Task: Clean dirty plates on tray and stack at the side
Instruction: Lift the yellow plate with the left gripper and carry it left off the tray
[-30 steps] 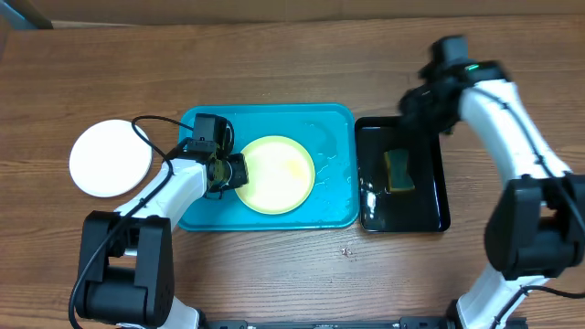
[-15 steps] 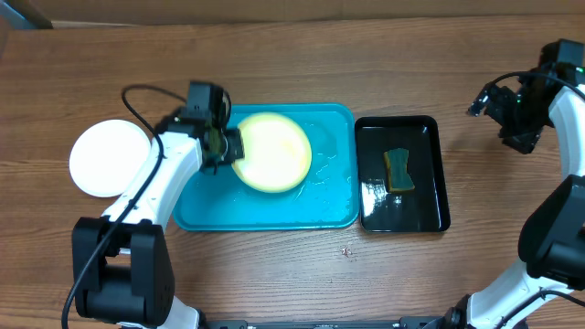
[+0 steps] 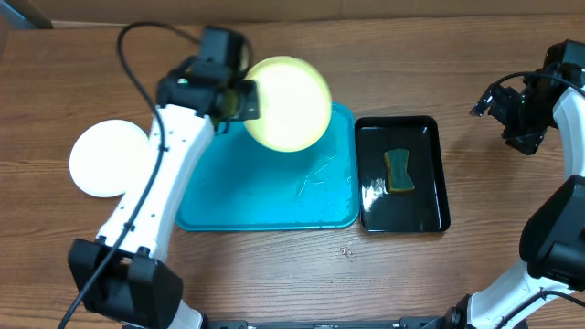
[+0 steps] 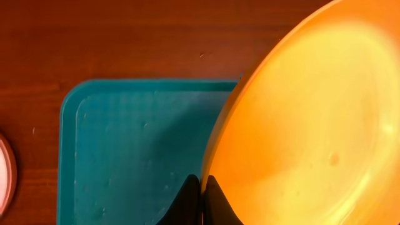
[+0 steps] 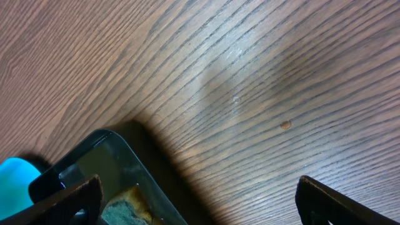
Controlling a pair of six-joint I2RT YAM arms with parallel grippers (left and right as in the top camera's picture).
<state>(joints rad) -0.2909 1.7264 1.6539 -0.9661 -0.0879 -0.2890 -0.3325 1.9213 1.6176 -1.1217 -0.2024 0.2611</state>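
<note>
Wooden table (image 3: 274,283), turquoise tray (image 3: 265,196), black tray (image 3: 427,208), white plate (image 3: 101,160)

The desk (image 3: 274,283) is grained brown wood, matt. The turquoise tray (image 3: 256,192) is finely textured plastic; the black tray (image 3: 430,215) glossy; the yellow-green plate (image 3: 288,102) smooth.

White tubular links (image 3: 151,183) between bulky black joint housings (image 3: 114,274) on both arms; thin black cable (image 3: 120,47) looping off the left
</note>
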